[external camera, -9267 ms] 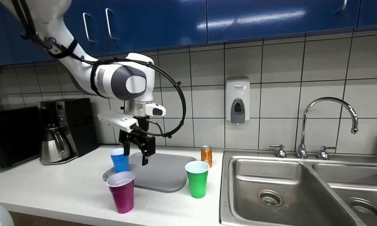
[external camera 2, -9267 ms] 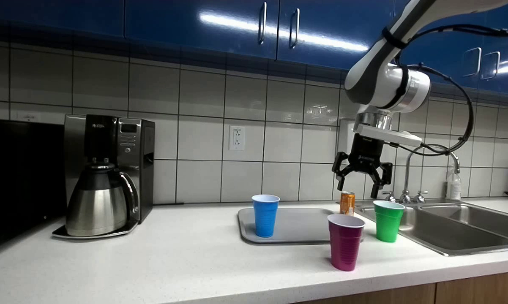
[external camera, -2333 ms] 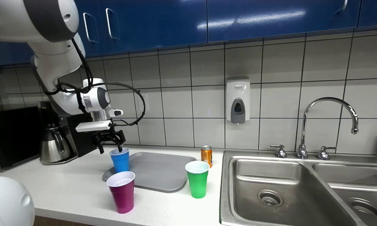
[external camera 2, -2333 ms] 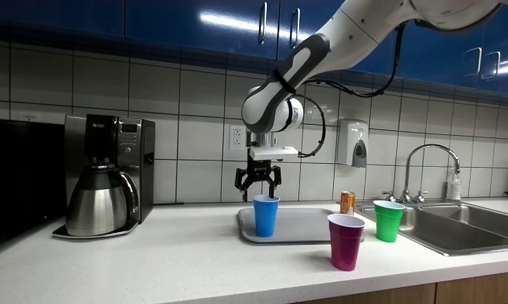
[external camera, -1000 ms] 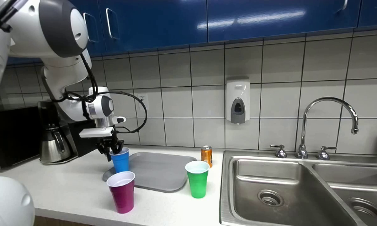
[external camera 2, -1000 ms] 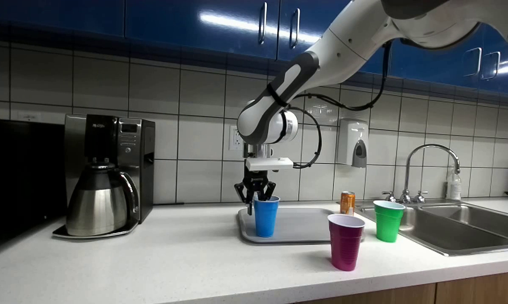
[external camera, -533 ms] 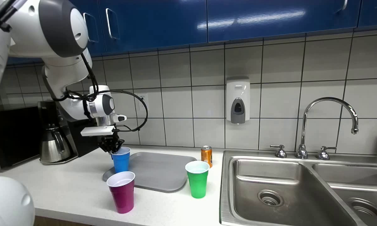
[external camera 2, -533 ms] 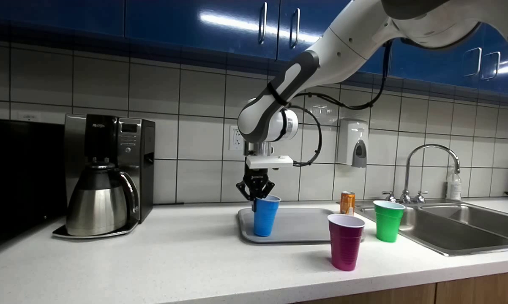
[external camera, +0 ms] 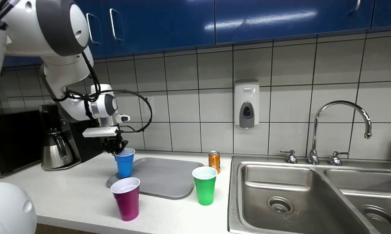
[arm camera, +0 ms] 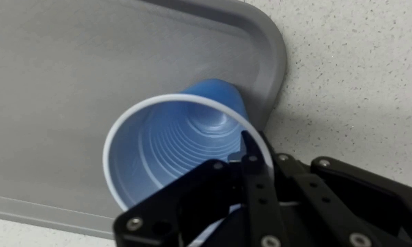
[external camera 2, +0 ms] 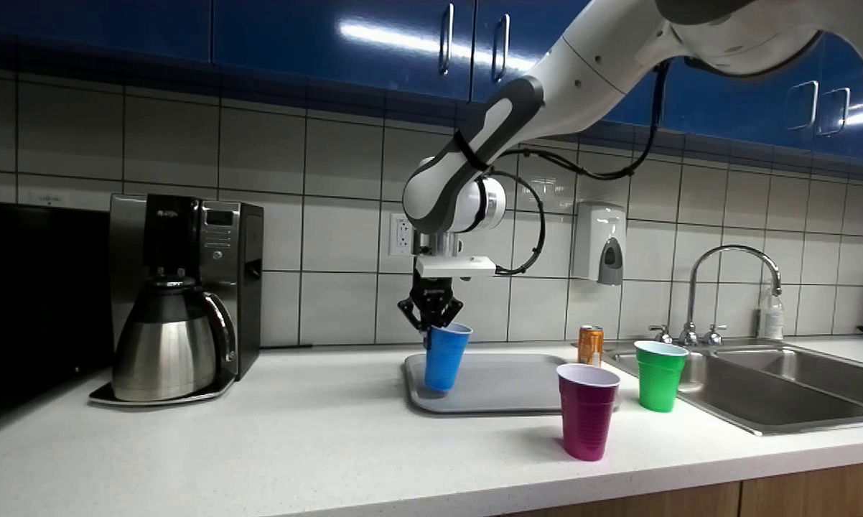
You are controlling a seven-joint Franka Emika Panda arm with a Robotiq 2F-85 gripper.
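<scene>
My gripper (arm camera: pixel 255 134) is shut on the rim and wall of a blue cup (external camera 2: pixel 447 361), one finger inside the cup and the other outside. In the wrist view the pale blue interior of the cup shows, with its white rim passing between the fingers. The cup leans, its mouth toward the sink side in an exterior view. Its base is over the corner of a grey tray (external camera: pixel 166 178) and looks slightly raised, though any contact is hard to tell. A purple cup (external camera: pixel 127 201) and a green cup (external camera: pixel 205 188) stand upright on the counter, apart from the gripper.
An orange can (external camera 2: pixel 590 346) stands behind the green cup, near the steel sink (external camera: pixel 236 195) with its curved faucet (external camera: pixel 316 130). A coffee maker (external camera 2: pixel 180 301) sits at the opposite end. Blue cabinets (external camera 2: pixel 345 43) hang above, and a soap dispenser (external camera: pixel 246 104) is on the tiled wall.
Over the last second the gripper has shut on the blue cup's wall. Since then the cup has tilted and moved up slightly along with the gripper. The other cups have not moved.
</scene>
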